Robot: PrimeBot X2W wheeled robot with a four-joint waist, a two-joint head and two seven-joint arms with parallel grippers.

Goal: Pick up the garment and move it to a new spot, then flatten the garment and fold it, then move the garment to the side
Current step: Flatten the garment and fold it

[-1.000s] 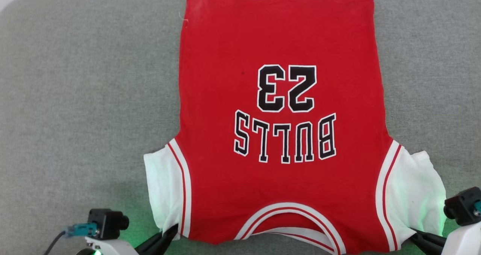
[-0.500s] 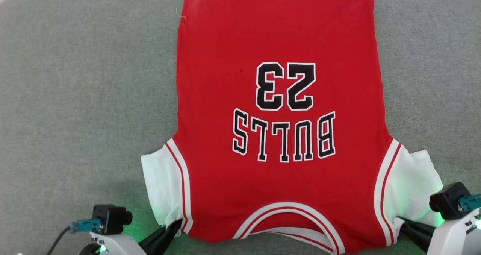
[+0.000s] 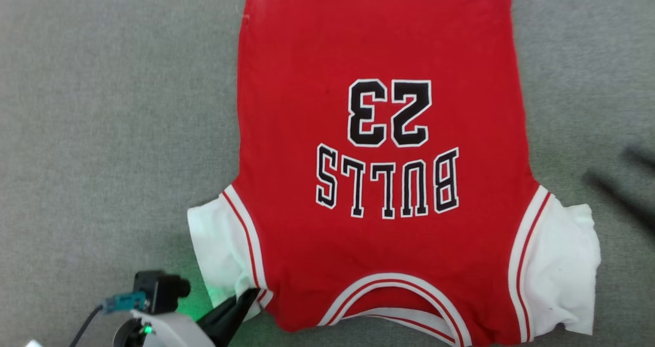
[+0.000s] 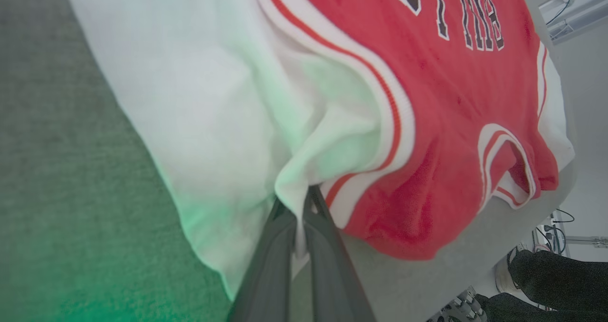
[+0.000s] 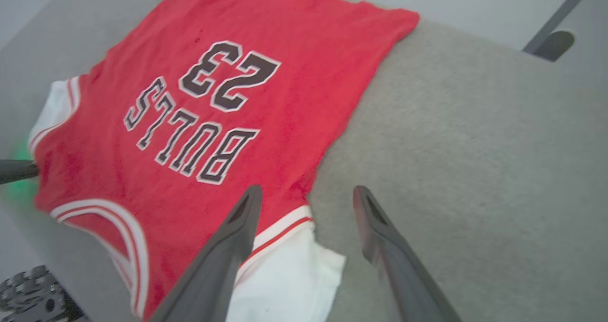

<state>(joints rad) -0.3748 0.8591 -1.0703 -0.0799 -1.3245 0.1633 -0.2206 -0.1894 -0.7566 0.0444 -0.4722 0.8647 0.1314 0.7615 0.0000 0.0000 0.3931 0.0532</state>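
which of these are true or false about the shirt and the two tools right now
1. The left tool is shut on the shirt, at its white sleeve. True.
2. The right tool grips the shirt. False: it is open and holds nothing.
3. The shirt lies crumpled in a heap. False: it is spread out on the grey surface.
4. The number 23 faces up. True.
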